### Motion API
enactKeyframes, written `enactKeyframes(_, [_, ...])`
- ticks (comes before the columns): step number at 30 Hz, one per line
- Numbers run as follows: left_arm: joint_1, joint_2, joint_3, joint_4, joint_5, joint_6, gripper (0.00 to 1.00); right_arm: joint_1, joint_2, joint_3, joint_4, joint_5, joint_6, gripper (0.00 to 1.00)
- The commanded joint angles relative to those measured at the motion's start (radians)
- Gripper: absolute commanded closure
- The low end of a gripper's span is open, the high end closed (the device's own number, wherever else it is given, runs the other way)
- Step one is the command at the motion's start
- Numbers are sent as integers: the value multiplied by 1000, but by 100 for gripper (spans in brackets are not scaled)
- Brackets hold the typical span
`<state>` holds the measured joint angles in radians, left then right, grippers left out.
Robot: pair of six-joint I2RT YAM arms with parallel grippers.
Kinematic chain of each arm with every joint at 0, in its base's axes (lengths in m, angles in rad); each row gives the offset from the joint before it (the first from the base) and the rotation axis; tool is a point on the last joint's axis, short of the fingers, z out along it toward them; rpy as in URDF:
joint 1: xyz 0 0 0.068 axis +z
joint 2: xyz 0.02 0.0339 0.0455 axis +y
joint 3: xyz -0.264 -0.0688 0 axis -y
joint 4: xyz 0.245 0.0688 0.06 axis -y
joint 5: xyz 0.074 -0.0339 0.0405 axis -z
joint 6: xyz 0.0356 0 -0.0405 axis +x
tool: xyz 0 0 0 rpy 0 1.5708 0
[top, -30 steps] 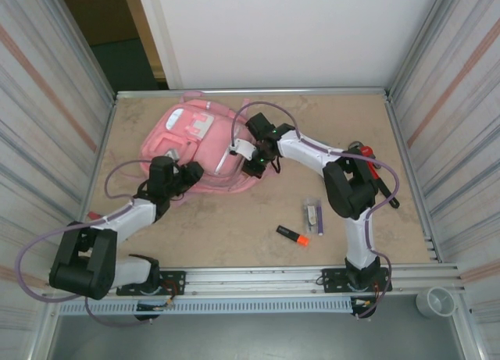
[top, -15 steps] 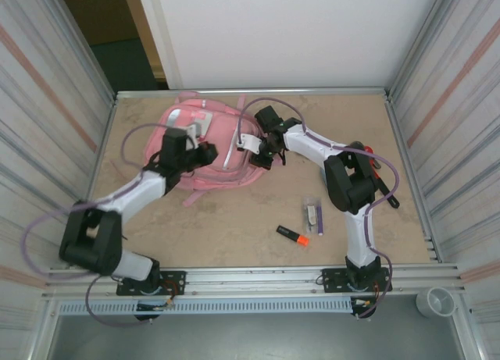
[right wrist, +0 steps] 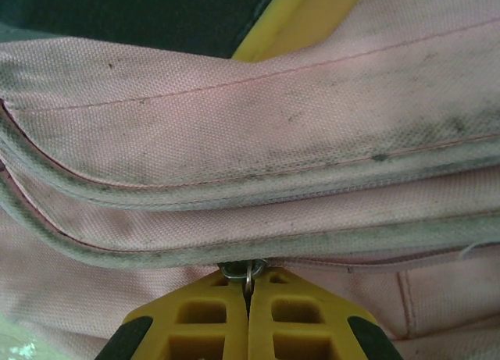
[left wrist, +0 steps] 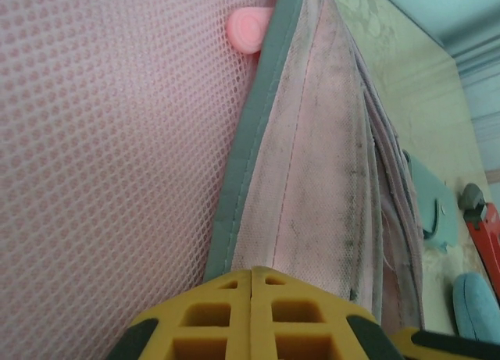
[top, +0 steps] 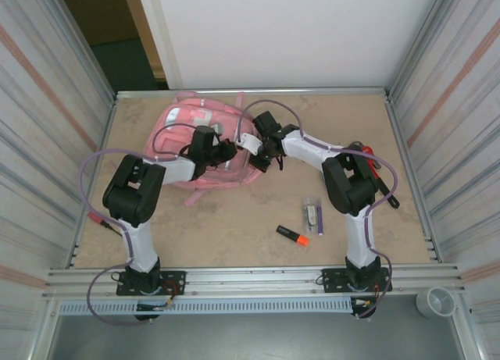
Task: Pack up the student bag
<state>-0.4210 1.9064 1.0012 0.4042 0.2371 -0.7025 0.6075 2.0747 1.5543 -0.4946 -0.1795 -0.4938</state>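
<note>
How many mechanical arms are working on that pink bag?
2. The left arm lies across the middle of the bag; the right arm meets its right edge.

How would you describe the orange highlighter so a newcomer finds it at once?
From the pink student bag at the far left of the table, look toward the near right. Two small things lie there; the highlighter is the nearer one, black with an orange end, unlike the pale purple-edged packet beside it.
</note>
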Motion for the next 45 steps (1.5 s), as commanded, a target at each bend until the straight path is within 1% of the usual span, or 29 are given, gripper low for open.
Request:
enactKeyframes(1, [-22,85,-60,-10,-155,-69,100,79,-36,-45,-41,25,150,100])
enactKeyframes(5, [-36,110,-87,23,-211,-114,100,132,-56,-82,-29,26,251,100])
enactKeyframes(9, [-38,123,-108,38,-242,-147,100,182,-67,-120,-32,56,292,100])
enactKeyframes(12, [-39,137,-114,55,-250,-158,100,207,-76,-160,-9,40,331,100])
enactKeyframes(15, [-39,152,-106,57,-253,-158,100,203,-100,-220,15,49,349,100])
enactKeyframes(18, [-40,150,-89,45,-244,-134,100,164,-141,-261,18,44,332,100])
enactKeyframes(20, [-38,133,-88,71,-223,-103,100,127,-152,-233,-1,-29,359,100])
enactKeyframes(21, [-38,116,-96,109,-209,-81,100,112,-149,-199,-17,-81,393,99])
enactKeyframes(23, [-28,75,-92,148,-152,-41,100,86,-137,-137,-36,-178,470,97])
enactKeyframes(25, [-1,19,-75,148,-73,-14,88,69,-133,-98,-42,-266,547,96])
enactKeyframes(26, [12,-9,-66,136,-40,-2,83,68,-131,-89,-40,-297,574,96])
enactKeyframes(27, [29,-41,-54,112,-6,12,77,70,-129,-84,-33,-316,616,96])
enactKeyframes(29, [49,-105,-38,40,16,47,68,80,-113,-68,-22,-351,702,94])
enactKeyframes(32, [66,-201,-45,-45,27,91,59,111,-90,-50,-1,-375,790,89])
enactKeyframes(35, [71,-300,-100,-114,5,97,56,128,-81,-56,50,-381,853,84])
enactKeyframes(38, [74,-421,-206,-145,-12,91,52,133,-54,-48,82,-427,896,75])
enactKeyframes(39, [74,-468,-239,-162,-17,93,51,136,-47,-41,79,-435,896,68])
enactKeyframes(42, [62,-602,-340,-217,-23,102,51,128,-57,-33,47,-441,873,62])
enactKeyframes(45, [29,-742,-429,-280,-56,107,49,111,-131,-62,23,-443,834,56])
